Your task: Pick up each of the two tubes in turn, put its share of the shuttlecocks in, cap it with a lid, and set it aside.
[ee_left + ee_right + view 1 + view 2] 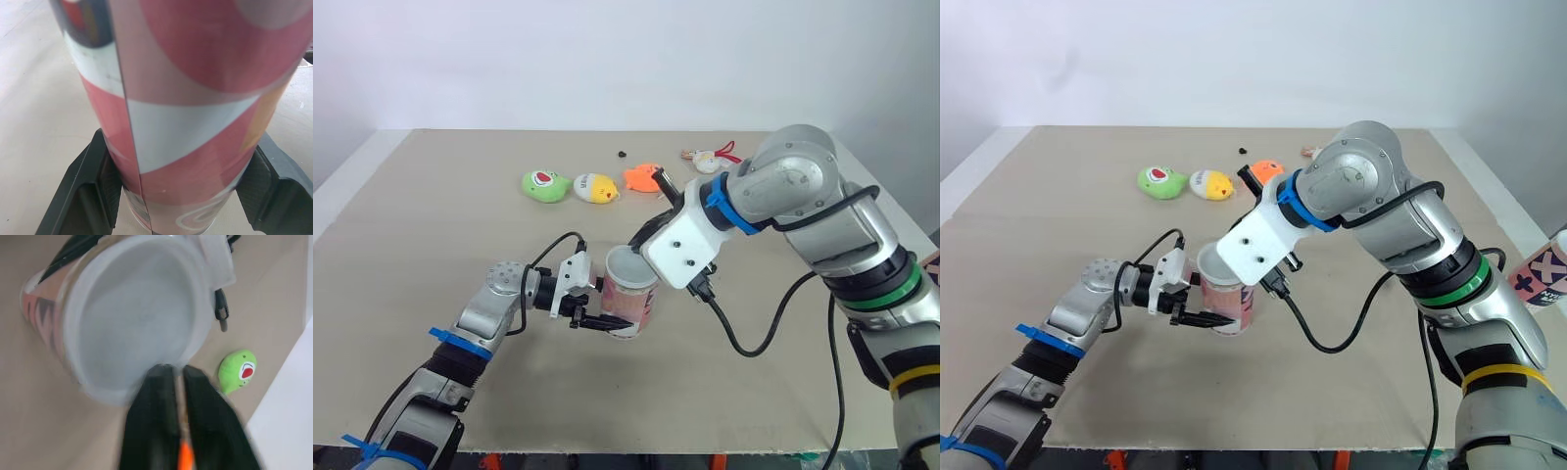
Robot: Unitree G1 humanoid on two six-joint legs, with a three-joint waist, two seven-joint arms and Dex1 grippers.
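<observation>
A pink and red patterned tube (631, 305) stands upright near the middle of the table. My left gripper (607, 315) is shut on its lower part, one black finger (93, 191) on each side. A translucent white lid (137, 318) sits on the tube's mouth. My right gripper (175, 371) reaches in from above with its fingers pressed together on the lid's rim. A second patterned tube (1540, 277) shows at the right edge, past the table. What is inside the held tube is hidden.
Green (545, 185), yellow (595, 187) and orange (644, 177) toy-like pieces lie in a row at the back of the table (431, 255). A white and red piece (708, 160) and a small black bit (622, 154) lie beyond them. A black cable (773, 323) hangs from my right arm.
</observation>
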